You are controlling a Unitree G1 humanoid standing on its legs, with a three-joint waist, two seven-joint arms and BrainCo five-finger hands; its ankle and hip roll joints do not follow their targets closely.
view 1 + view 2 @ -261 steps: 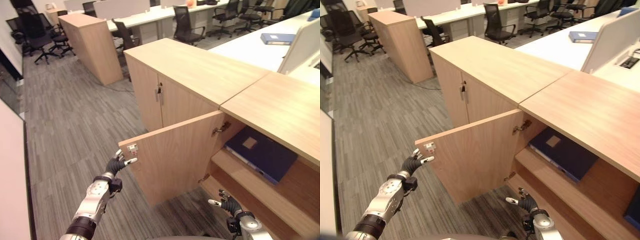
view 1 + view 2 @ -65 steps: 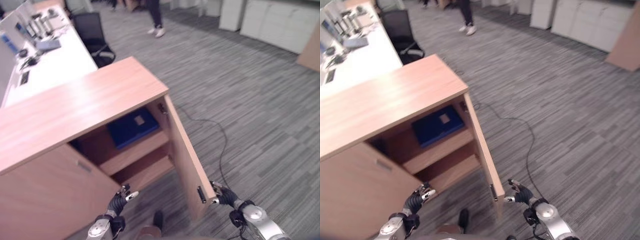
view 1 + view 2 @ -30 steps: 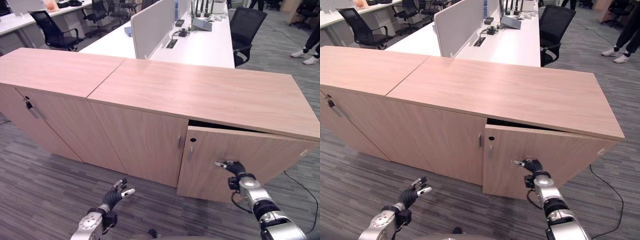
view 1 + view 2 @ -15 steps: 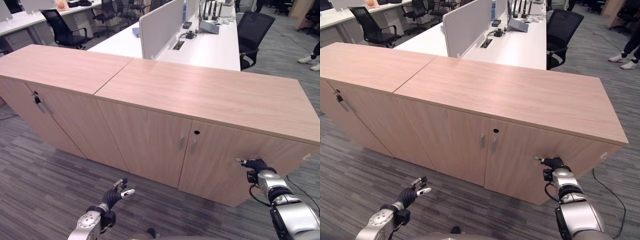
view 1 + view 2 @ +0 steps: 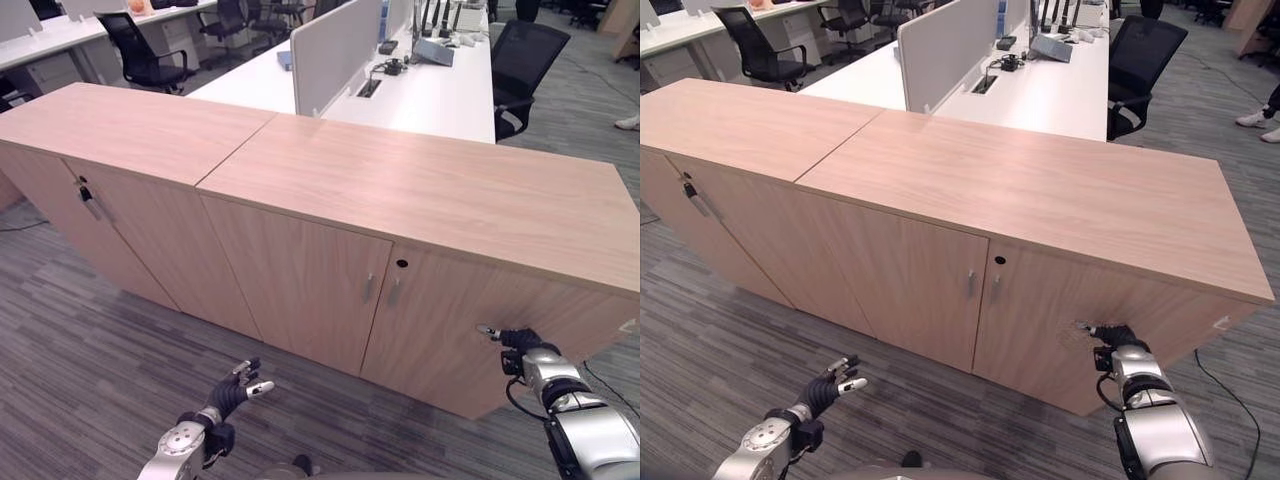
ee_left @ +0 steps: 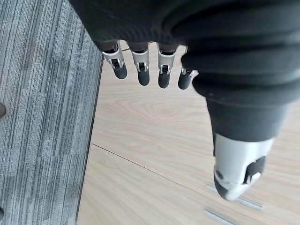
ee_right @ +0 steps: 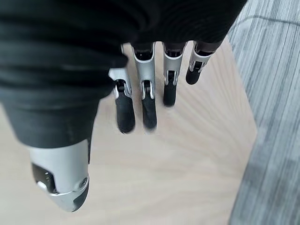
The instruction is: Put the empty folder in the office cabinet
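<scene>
Right hand (image 5: 1118, 338) forward with straight fingers (image 7: 143, 101); left hand (image 5: 228, 394) low, fingers relaxed.

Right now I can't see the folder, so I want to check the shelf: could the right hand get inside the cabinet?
Probably not. The right hand rests open against the right door, which sits flush with the left door. It would have to reach a handle first.

right robot hand (image 5: 1118, 338) touching shut cabinet door (image 5: 1095, 335)
</scene>
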